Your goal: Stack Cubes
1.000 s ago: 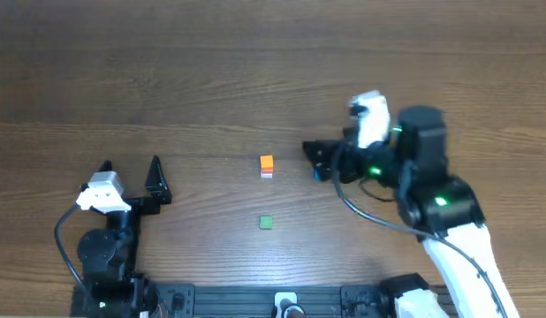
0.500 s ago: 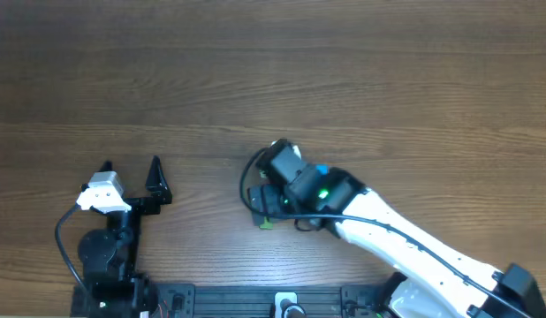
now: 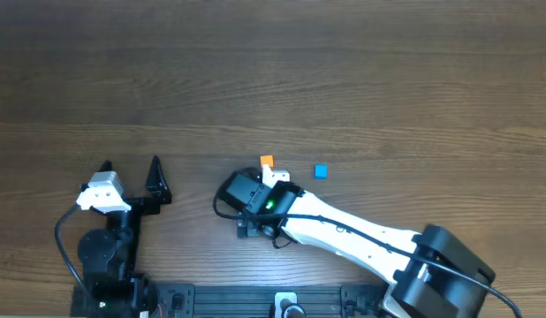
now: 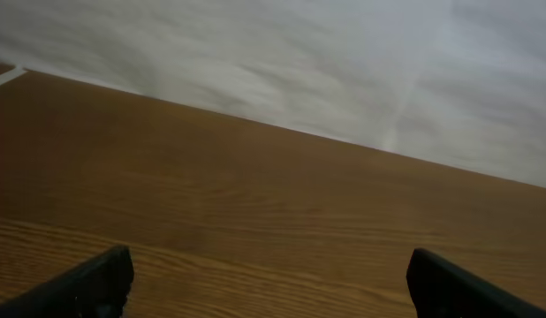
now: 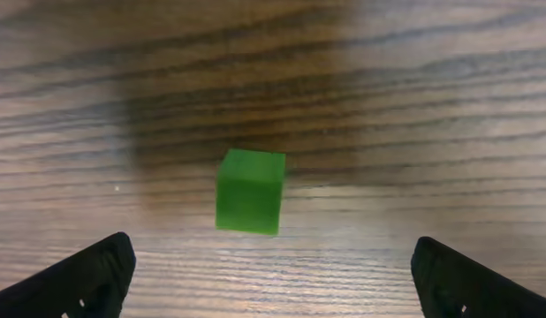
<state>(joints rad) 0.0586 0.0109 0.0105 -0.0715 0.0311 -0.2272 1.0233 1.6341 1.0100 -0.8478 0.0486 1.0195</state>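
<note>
A green cube (image 5: 250, 191) rests on the wooden table between the wide-apart fingers of my right gripper (image 5: 269, 265), which is open and hovers over it without touching. In the top view the right arm (image 3: 255, 201) reaches across to the front centre and covers that cube. Just beyond the arm sits an orange cube (image 3: 267, 162) on a white one, and a blue cube (image 3: 321, 171) lies on the table to their right. My left gripper (image 3: 130, 170) stands open at the front left, far from the cubes, with nothing in it.
The wooden table (image 3: 273, 79) stretches bare across the back and both sides. A white wall (image 4: 344, 62) rises beyond the table's far edge in the left wrist view.
The right arm has swung from beside the blue cube at the right across to the front centre, over the green cube. The blue cube now lies uncovered. The left arm is still.
</note>
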